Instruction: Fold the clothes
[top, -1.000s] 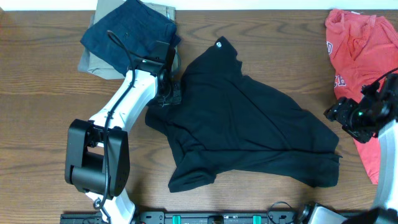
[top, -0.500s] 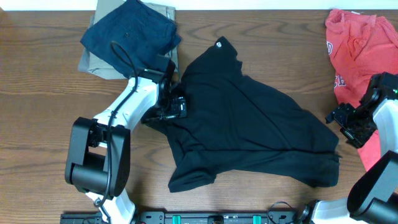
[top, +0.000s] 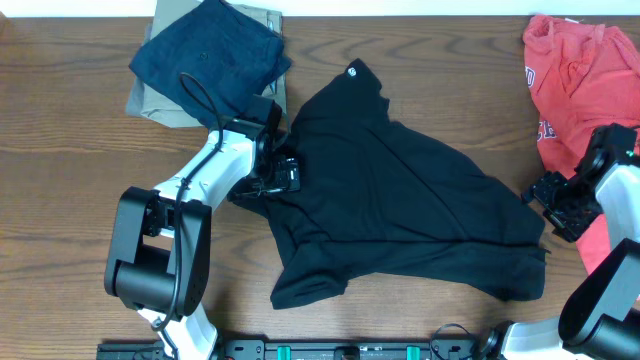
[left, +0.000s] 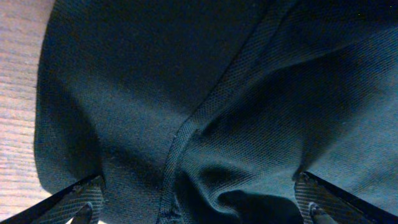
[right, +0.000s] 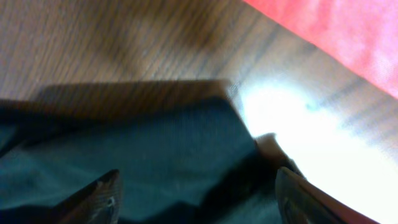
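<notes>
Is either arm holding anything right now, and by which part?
Nothing is gripped. The left gripper is open, jaws astride a seam of the black T-shirt; the right gripper is open over a corner of it.

Right wrist view shows the black T-shirt (right: 137, 155) blurred

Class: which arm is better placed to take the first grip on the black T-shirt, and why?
Probably the left. The left gripper sits open over the black T-shirt, cloth filling the space between its fingers. The right gripper, also open, reaches only the shirt's corner.
</notes>
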